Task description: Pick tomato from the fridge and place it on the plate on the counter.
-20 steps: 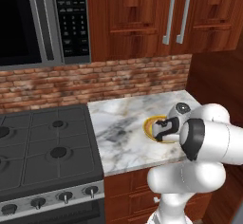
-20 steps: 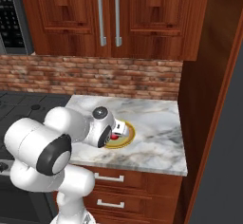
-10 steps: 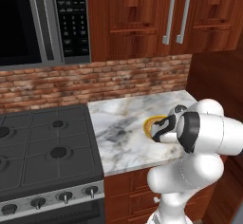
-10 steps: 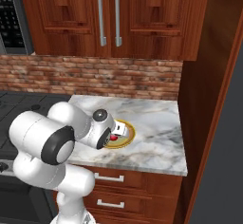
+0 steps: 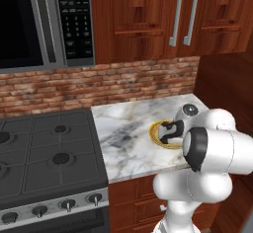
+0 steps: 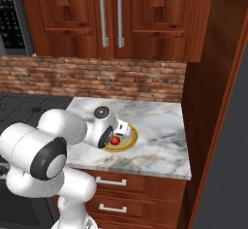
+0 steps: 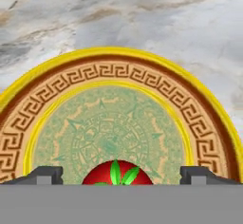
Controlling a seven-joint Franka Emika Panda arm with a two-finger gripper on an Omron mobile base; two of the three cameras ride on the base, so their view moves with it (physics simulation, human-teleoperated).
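My gripper (image 7: 117, 175) has let go of the tomato (image 7: 117, 172) on the green centre of the plate (image 7: 42, 109) on the counter (image 6: 160, 126). I should lift away gently so the tomato does not roll.

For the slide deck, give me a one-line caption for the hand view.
Hand poised over the plate on the counter, tomato released from its fingertips.

We are raising our open gripper (image 7: 121, 175) off the plate (image 7: 142, 83), the tomato (image 7: 117, 173) left on it, elbow swinging left
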